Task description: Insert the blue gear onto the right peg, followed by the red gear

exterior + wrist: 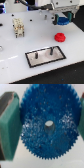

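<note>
In the exterior view my gripper (pixel 62 21) hangs above the white table at the back right, shut on the blue gear (pixel 62 22). The wrist view shows the blue gear (pixel 48 125) close up, toothed, with a pale central hole, clamped between two teal finger pads (pixel 10 126). The red gear (pixel 60 37) lies flat on the table below and in front of the gripper. The black-rimmed grey plate (pixel 45 58) sits nearer the front, with two thin dark pins; the right peg (pixel 50 50) stands toward the exterior view's right.
A beige and white blocky object (pixel 19 27) stands on the table at the exterior view's left. The table's dark edge runs along the front and the right side.
</note>
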Motion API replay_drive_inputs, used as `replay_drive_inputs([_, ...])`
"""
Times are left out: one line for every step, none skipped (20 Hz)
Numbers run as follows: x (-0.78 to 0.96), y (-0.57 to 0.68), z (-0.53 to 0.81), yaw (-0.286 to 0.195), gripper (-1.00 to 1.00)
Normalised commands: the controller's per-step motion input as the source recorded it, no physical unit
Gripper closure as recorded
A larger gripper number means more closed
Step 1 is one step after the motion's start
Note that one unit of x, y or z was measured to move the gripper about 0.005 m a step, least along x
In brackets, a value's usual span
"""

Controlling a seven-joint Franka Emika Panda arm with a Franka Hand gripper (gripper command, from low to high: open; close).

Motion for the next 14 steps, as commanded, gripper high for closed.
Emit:
replay_drive_inputs([0.84, -0.26, 0.43, 0.000, 1.00])
replay_drive_inputs([0.83, -0.26, 0.45, 0.000, 1.00])
replay_drive_inputs([0.83, -0.25, 0.41, 0.000, 1.00])
replay_drive_inputs([0.82, -0.28, 0.38, 0.000, 1.00])
replay_drive_inputs([0.83, -0.27, 0.39, 0.000, 1.00])
replay_drive_inputs([0.84, -0.30, 0.37, 0.000, 1.00])
replay_drive_inputs([0.82, -0.28, 0.35, 0.000, 1.00])
replay_drive_inputs([0.81, -0.28, 0.31, 0.000, 1.00])
replay_drive_inputs([0.81, -0.29, 0.33, 0.000, 1.00])
replay_drive_inputs([0.81, -0.28, 0.28, 0.000, 1.00])
replay_drive_inputs([0.81, -0.28, 0.27, 0.000, 1.00])
replay_drive_inputs([0.81, -0.26, 0.28, 0.000, 1.00])
replay_drive_inputs([0.81, -0.28, 0.28, 0.000, 1.00])
replay_drive_inputs([0.82, -0.27, 0.25, 0.000, 1.00])
